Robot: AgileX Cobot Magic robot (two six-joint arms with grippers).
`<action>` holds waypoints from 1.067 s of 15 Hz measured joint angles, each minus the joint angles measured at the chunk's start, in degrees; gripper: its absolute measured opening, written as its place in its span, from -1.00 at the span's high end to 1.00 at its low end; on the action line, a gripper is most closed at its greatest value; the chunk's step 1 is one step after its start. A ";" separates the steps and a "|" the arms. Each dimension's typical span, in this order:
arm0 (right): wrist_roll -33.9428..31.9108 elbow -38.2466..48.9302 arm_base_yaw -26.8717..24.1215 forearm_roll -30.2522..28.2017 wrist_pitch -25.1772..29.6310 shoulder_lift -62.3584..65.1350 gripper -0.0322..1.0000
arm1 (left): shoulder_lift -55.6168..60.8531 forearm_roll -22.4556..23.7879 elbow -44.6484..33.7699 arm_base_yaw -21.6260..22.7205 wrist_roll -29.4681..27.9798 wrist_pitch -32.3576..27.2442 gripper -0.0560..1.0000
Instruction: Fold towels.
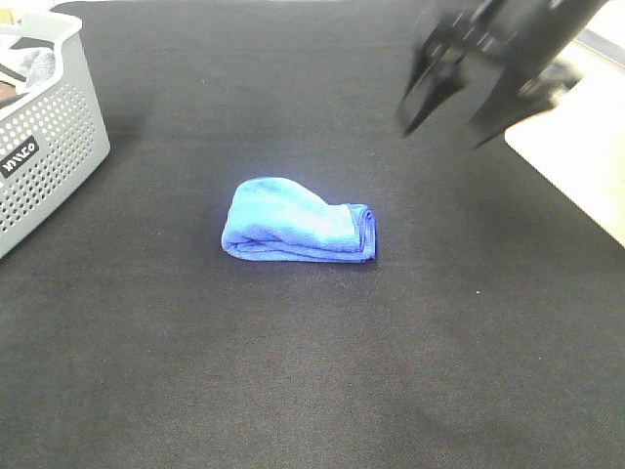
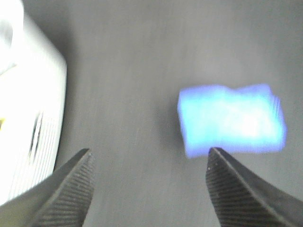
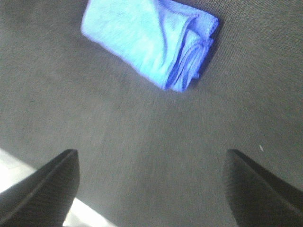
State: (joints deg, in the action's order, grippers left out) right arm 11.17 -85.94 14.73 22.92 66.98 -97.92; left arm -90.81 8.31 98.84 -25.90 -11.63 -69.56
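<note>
The royal-blue towel lies folded into a small thick bundle in the middle of the black table cover. Its layered edges face right. My right gripper hovers blurred at the upper right, apart from the towel, with its jaws open and empty. In the right wrist view the towel lies well beyond the spread gripper. The left arm is out of the exterior high view. In the left wrist view the left gripper is open and empty, and the blurred towel lies beyond its one fingertip.
A perforated grey basket holding grey and dark cloths stands at the far left, and shows as a pale wall in the left wrist view. A white box-like object stands on the black cover on the right.
</note>
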 joint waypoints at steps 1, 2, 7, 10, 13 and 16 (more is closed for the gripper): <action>-0.34 0.00 0.00 -0.23 1.55 2.58 -0.58 | 4.18 -0.06 -5.50 0.00 -0.52 0.00 -0.32; -1.03 0.06 0.00 -0.40 2.06 5.50 -0.58 | 9.05 -0.17 -11.00 0.00 -1.26 0.00 -0.32; -1.66 11.97 0.00 -1.95 2.18 24.47 -0.58 | 34.49 -1.09 -36.33 0.00 -3.38 -0.17 -0.32; -1.66 26.30 0.00 -2.29 2.23 39.94 -0.58 | 52.54 -2.41 -48.87 0.00 -3.38 -0.17 -0.32; -1.66 42.28 0.00 -4.70 1.20 60.05 -0.58 | 73.91 -4.01 -61.08 0.00 0.00 -0.52 -0.32; -4.76 51.22 0.06 -11.57 0.23 77.92 -0.58 | 87.26 -4.30 -66.35 0.00 4.13 -0.52 -0.32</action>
State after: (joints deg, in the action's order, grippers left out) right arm 6.42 -34.72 14.78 11.34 67.21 -20.00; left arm -3.55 4.01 32.49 -25.90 -7.51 -70.07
